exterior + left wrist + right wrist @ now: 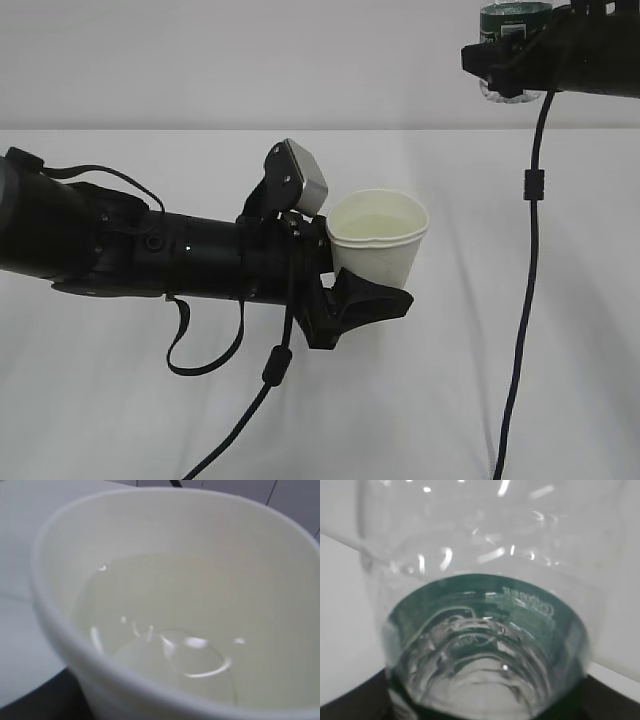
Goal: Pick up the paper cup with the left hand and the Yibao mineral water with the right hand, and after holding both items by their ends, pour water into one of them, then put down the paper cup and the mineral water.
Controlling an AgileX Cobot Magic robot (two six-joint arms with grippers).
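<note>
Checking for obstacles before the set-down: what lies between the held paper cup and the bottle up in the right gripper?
Nothing solid: in the exterior view, only bare background and white table separate the paper cup from the bottle. The right arm's cable hangs just right of it.

Exterior faces both arms from the front; wrist cameras (very close) fill with paper cup [200,605] and bottle [485,630].

The paper cup [378,240] is held upright above the desk [560,400] in the left end effector [365,300], near the middle, with liquid [165,630] inside. The Yibao mineral water [512,25] is held high at upper right — well apart — in the right end effector [510,65].
</note>
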